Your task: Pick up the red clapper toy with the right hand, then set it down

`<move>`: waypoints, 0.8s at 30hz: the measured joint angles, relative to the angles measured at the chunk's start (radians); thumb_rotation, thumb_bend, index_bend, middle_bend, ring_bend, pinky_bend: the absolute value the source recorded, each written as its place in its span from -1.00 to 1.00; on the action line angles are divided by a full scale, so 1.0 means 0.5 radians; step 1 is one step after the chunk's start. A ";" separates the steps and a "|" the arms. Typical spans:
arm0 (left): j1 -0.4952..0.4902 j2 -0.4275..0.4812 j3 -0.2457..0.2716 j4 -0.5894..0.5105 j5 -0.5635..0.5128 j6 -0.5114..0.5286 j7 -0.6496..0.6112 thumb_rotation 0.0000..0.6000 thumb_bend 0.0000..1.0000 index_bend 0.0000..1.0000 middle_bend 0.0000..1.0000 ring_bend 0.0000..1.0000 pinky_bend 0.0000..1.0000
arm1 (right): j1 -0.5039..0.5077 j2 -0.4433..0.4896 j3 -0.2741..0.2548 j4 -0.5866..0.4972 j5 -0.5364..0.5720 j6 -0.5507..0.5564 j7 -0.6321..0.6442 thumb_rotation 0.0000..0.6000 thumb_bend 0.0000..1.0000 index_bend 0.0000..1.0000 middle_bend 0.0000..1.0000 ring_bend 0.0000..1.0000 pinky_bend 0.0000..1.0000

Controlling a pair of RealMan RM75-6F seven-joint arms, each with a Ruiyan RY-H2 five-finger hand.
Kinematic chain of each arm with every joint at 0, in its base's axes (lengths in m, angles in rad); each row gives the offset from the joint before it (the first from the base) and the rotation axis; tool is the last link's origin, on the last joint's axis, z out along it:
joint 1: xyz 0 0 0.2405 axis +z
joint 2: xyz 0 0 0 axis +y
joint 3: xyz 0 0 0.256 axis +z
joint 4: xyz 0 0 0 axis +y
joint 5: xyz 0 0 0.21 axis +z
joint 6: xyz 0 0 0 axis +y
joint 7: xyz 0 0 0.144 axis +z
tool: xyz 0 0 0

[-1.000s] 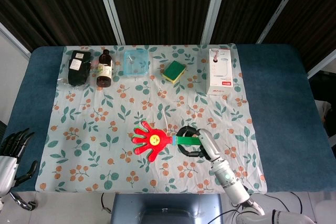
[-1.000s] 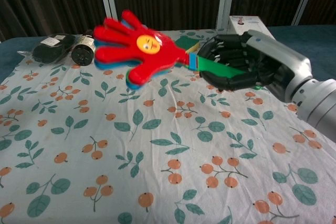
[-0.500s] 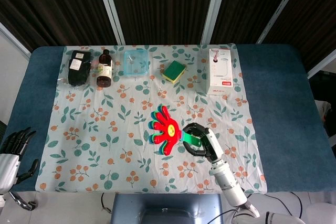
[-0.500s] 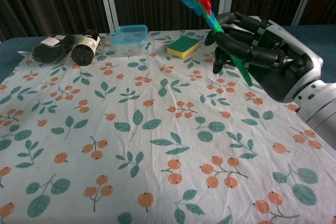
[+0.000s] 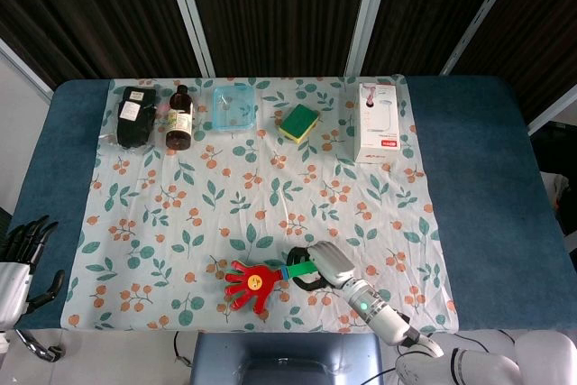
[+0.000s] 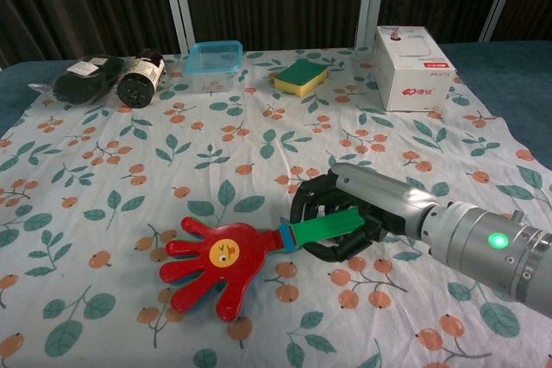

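Observation:
The red clapper toy [image 5: 251,284] [image 6: 217,261], shaped like a hand with a yellow face, lies flat and low at the near edge of the floral cloth. My right hand [image 5: 322,267] [image 6: 338,224] grips its green handle [image 6: 327,225], with dark fingers curled around it. I cannot tell whether the red palm touches the cloth. My left hand [image 5: 22,260] hangs off the table's left front corner, fingers apart and holding nothing; the chest view does not show it.
Along the far edge stand a black pouch [image 5: 135,116], a brown bottle [image 5: 179,118], a clear blue container [image 5: 233,107], a green-yellow sponge [image 5: 298,123] and a white box [image 5: 378,135]. The floral cloth [image 5: 180,214] covers the blue table [image 5: 478,178].
My right hand swung the clapper down from a raised, upright pose and pulled it toward the table's near edge. The toy now lies flat and low. The left hand stayed put.

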 measured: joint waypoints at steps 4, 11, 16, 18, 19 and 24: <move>-0.002 -0.006 -0.004 0.000 -0.009 -0.007 0.016 1.00 -0.14 -1.00 -1.00 -1.00 -0.83 | -0.007 -0.007 -0.007 0.018 -0.069 0.236 0.144 1.00 0.19 0.84 0.30 0.39 0.39; -0.008 -0.010 -0.003 -0.006 -0.009 -0.020 0.035 1.00 -0.14 -1.00 -1.00 -1.00 -0.83 | -0.008 -0.017 -0.005 0.126 -0.088 0.553 0.357 1.00 0.19 0.80 0.30 0.39 0.39; -0.008 -0.008 -0.001 -0.007 -0.013 -0.024 0.035 1.00 -0.13 -1.00 -1.00 -1.00 -0.83 | 0.009 -0.044 0.006 0.251 -0.065 0.472 0.379 1.00 0.19 0.74 0.30 0.37 0.38; -0.012 -0.007 -0.003 -0.008 -0.016 -0.030 0.035 1.00 -0.14 -1.00 -1.00 -1.00 -0.83 | 0.015 -0.053 0.007 0.269 -0.056 0.461 0.355 1.00 0.19 0.70 0.30 0.34 0.36; -0.013 -0.004 -0.003 -0.012 -0.017 -0.033 0.034 1.00 -0.14 -1.00 -1.00 -1.00 -0.83 | 0.018 -0.055 0.006 0.276 -0.052 0.455 0.344 1.00 0.19 0.64 0.30 0.31 0.33; -0.012 0.000 0.000 -0.017 -0.014 -0.033 0.033 1.00 -0.14 -1.00 -1.00 -1.00 -0.83 | 0.036 -0.035 -0.010 0.284 -0.023 0.374 0.285 1.00 0.18 -0.17 -0.02 -0.16 -0.01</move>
